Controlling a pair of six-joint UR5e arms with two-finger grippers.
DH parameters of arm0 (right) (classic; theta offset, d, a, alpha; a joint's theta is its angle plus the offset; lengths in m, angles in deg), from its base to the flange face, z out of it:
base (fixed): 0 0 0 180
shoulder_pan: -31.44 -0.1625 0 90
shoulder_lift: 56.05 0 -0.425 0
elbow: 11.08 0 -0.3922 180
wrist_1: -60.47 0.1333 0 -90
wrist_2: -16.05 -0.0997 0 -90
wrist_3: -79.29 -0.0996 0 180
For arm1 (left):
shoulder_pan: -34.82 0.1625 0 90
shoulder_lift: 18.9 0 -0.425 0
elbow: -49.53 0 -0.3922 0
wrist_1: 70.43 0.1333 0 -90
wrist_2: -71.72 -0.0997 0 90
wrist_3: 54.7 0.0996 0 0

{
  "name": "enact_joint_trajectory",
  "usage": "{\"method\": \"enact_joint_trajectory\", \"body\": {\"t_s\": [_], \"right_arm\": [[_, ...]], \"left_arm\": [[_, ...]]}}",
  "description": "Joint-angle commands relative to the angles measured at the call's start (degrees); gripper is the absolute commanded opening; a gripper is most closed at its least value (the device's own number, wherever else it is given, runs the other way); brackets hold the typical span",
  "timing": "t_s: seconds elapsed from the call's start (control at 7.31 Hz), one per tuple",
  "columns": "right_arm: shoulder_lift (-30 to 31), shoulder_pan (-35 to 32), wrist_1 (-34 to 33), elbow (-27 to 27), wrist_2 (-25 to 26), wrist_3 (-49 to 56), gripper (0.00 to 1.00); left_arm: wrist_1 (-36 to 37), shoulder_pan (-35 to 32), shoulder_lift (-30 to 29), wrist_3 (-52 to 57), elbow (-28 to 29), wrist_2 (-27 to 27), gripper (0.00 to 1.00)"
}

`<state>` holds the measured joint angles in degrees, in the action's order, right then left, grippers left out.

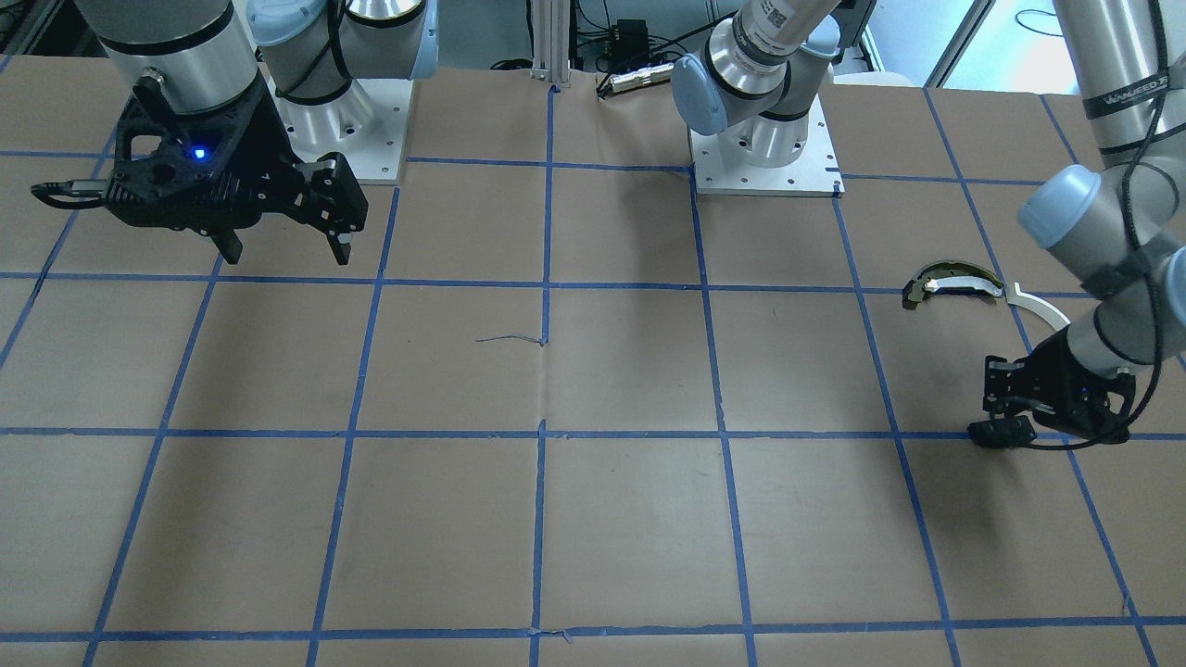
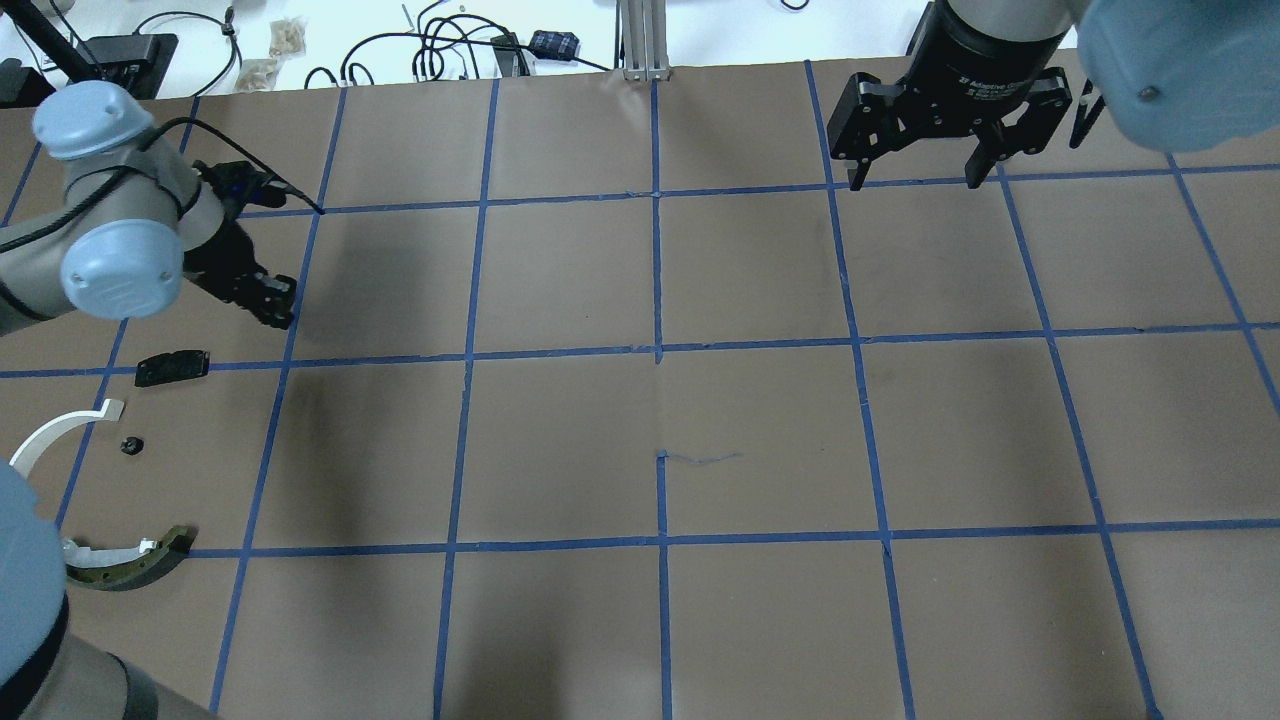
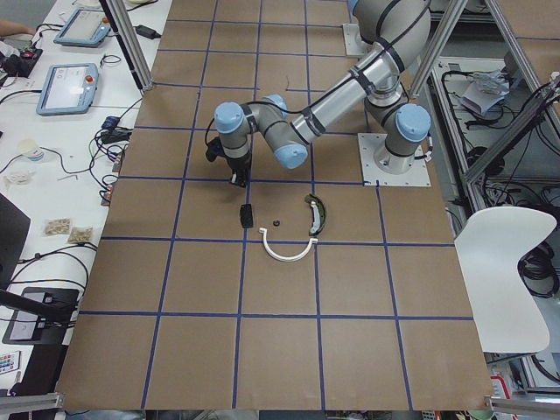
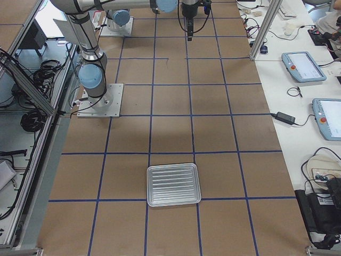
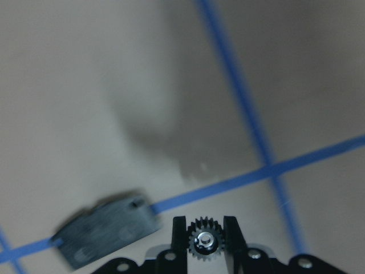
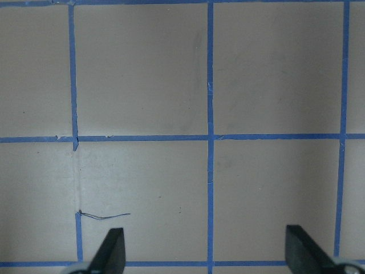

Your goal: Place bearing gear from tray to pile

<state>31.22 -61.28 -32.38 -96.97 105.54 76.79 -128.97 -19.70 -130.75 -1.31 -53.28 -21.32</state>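
My left gripper [image 2: 272,302] is shut on a small toothed bearing gear [image 5: 206,241], held between its fingers in the left wrist view. It hovers just beside the flat black plate [image 2: 172,367] of the pile, which shows blurred in the left wrist view [image 5: 108,234]. The pile also holds a thin white half-ring strip [image 2: 55,430], a dark curved piece with pale trim [image 2: 130,560] and a small black part [image 2: 130,445]. The metal tray [image 4: 173,184] lies far off at the table's right end. My right gripper [image 2: 915,180] is open and empty, high over the table.
The table is brown paper with a blue tape grid [image 2: 657,350]. Both arm bases [image 1: 764,157] stand at the robot's edge. Cables and small devices [image 2: 450,50] lie beyond the far edge. In the front-facing view my left arm [image 1: 1103,232] partly covers the pile.
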Motion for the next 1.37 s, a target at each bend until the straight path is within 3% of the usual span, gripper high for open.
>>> {"method": "enact_joint_trajectory", "body": {"t_s": [0.0,0.55,1.23], "right_arm": [[0.18,-0.01,-0.05,-0.07,-0.11,0.22,1.00],[0.36,-0.27,0.30,-0.07,-0.11,-0.05,1.00],[0.19,-0.27,0.65,-0.24,-0.02,-0.05,1.00]], "left_arm": [[-0.08,7.41,0.06,2.61,-2.81,-0.04,0.00],[-3.06,5.67,0.50,-5.37,-3.79,1.44,0.00],[-3.07,5.39,0.59,-5.66,-4.41,0.66,0.01]]}}
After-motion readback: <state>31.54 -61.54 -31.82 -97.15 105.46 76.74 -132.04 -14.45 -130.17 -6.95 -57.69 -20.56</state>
